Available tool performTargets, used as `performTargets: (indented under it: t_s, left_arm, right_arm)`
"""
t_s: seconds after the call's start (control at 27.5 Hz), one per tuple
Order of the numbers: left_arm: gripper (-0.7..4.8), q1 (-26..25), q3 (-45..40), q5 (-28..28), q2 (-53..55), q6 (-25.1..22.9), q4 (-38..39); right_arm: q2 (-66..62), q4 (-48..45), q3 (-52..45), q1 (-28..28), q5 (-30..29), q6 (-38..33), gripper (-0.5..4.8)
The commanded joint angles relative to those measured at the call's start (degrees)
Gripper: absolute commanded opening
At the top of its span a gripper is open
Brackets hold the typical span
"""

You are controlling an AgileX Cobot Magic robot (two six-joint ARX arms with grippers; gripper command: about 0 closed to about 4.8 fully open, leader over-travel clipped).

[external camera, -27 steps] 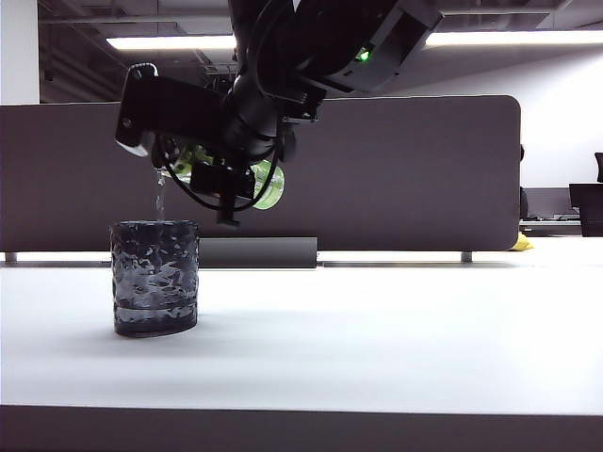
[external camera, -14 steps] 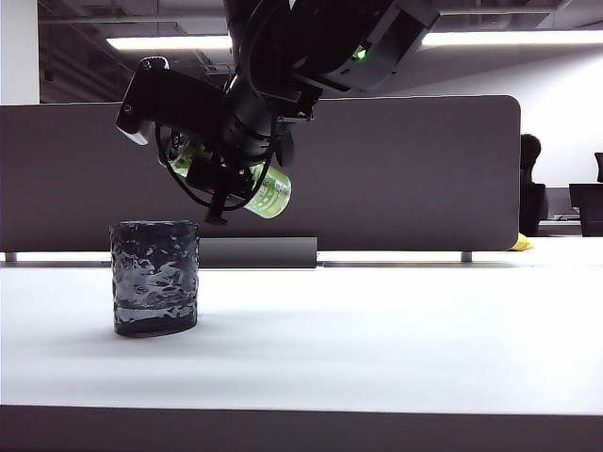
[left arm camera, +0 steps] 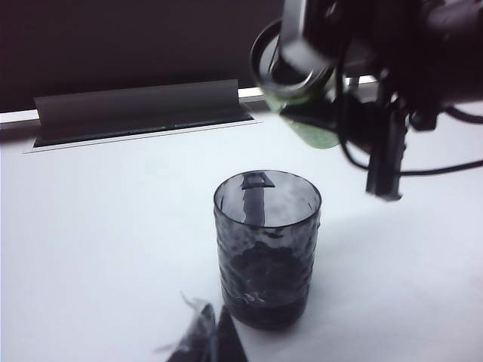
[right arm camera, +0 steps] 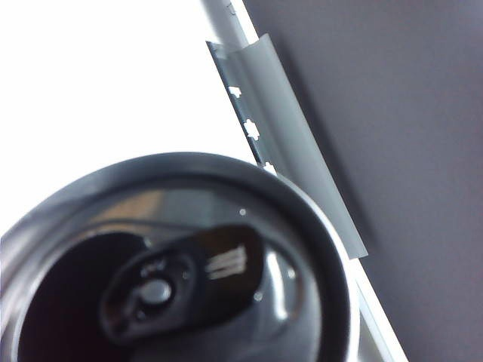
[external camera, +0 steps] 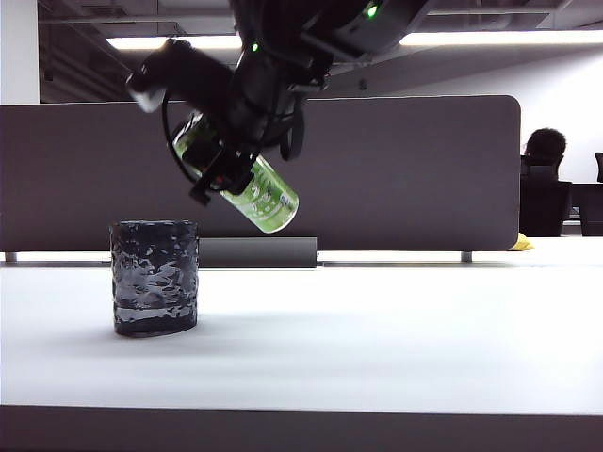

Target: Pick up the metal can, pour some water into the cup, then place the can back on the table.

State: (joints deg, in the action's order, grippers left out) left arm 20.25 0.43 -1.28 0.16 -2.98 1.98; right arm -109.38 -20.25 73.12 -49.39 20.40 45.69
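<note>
Tilting back from its pouring angle, the metal can (external camera: pixel 247 185) now hangs with its top raised toward the upper left and its base swung down to the right; the thin stream that fell from it a second ago is gone. It sits in the air above the tabletop (external camera: pixel 377 330), just up and to the right of the cup (external camera: pixel 154 277), not touching it. The right gripper (external camera: pixel 224 160) is clamped around the can's middle, and its wrist camera looks straight onto the can's lid and pull tab. The cup stands upright toward the left part of the tabletop, nearer the back edge, with some water visible low inside it. The left gripper (left arm camera: pixel 205 341) hovers near the cup; its jaws are together. Judging by this, the pick-up and pour are done, and righting and setting the can down remain.
</note>
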Motion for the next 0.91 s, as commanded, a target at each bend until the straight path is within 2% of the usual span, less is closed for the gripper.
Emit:
performTargets:
  t_s: [0.04,0.33,0.91]
  left_arm:
    - [-0.05,-0.02,0.07,0.00,0.07,0.00,-0.77]
    - [-0.05,-0.02,0.07,0.00,0.07,0.00,-0.77]
    - [-0.05,-0.02,0.07,0.00,0.07,0.00,-0.77]
  right_arm:
    - [2.54,-1.77,-1.03,0.44,0.28,-4.66,2.07]
    - [8.87,-1.84,-6.80,2.97,-1.11,-17.03,2.07]
    - [24.83,-1.90,-22.36,6.86,-1.73,-35.01,2.06]
